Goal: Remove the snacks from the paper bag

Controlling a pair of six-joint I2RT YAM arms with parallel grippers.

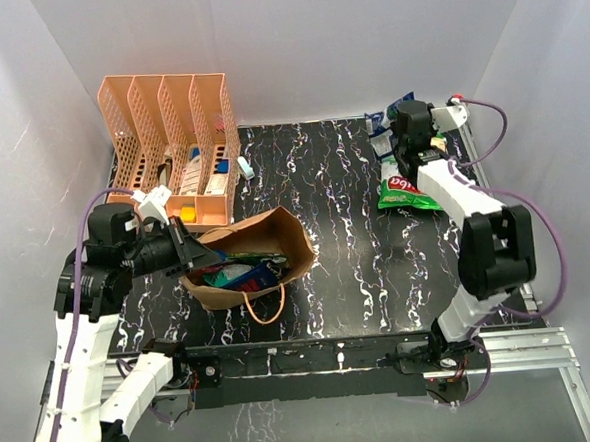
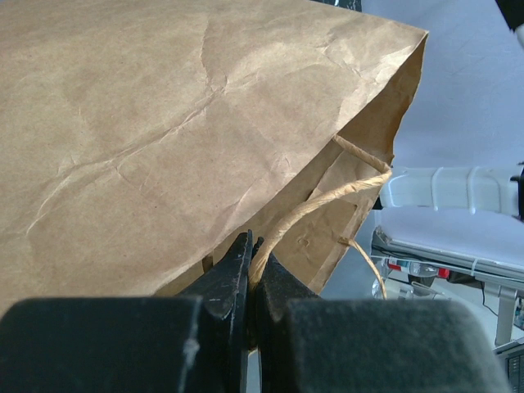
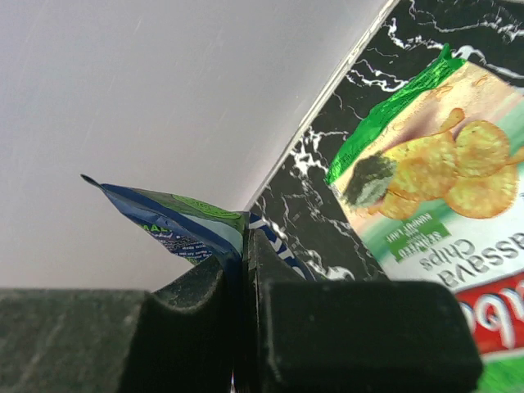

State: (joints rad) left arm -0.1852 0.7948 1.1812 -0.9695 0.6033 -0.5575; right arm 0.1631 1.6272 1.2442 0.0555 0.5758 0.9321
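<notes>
Left gripper pinched on twisted handle of paper bag, bag at 9 o'clock, packets inside. Right gripper clamps blue packet at 10 o'clock; green bag at 2.

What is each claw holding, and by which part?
Left claw pinches the paper bag by its twisted handle; right claw pinches a blue snack packet by its edge.

The paper bag is observed filling the view from 9 to 1 o'clock. Its twisted handle is pinched between the closed left gripper at 6 o'clock.
</notes>
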